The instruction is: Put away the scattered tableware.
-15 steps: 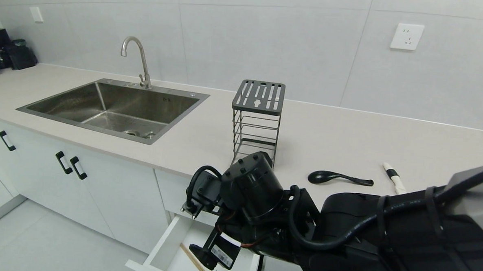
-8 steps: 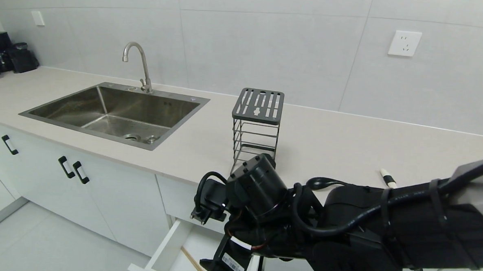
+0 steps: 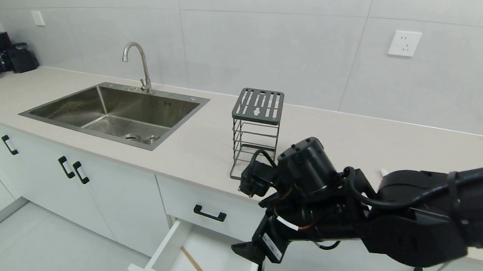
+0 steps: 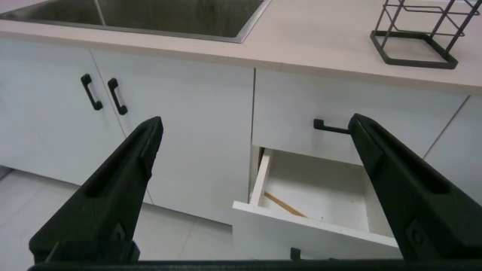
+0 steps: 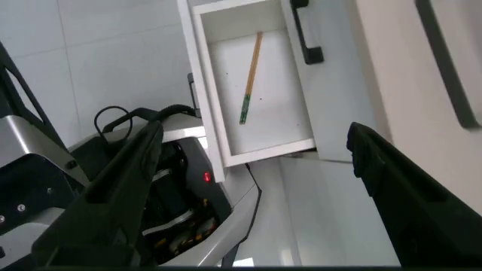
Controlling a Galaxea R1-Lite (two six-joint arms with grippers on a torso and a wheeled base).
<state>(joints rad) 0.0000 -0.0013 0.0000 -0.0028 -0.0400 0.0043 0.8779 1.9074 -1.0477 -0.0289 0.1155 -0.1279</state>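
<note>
My right gripper point(image 3: 249, 250) hangs fingers-down in front of the counter point(image 3: 200, 150), over the open drawer point(image 3: 161, 250). Its jaws are spread wide with nothing between them. The chopstick point(image 5: 251, 75) lies flat on the drawer floor to the left of that gripper, one end against the side wall, so I read it as one piece filed. The drawer is pulled out far enough to drop things in from above without hitting the shut drawer over it, whose handle point(image 3: 209, 212) is just beside the gripper. My left gripper point(image 4: 256, 120) sits low, out in front of the cabinets point(image 4: 173, 113), facing the same drawer. It is also spread and empty, parked clear of the right arm's path, I'd guess. The rack point(image 3: 257, 128) stands upright on the counter, above and beyond the right gripper, with nothing in it that I can see. A small white end point(image 3: 382, 172) pokes out past my right forearm on the counter, well apart from the gripper. Too little shows to say what it is, probably tableware left to collect. My judgement is the task is partway. Next step is to raise the right arm over the counter edge and go for what's left. The risk is clipping the rack or the drawer front on the way.
</note>
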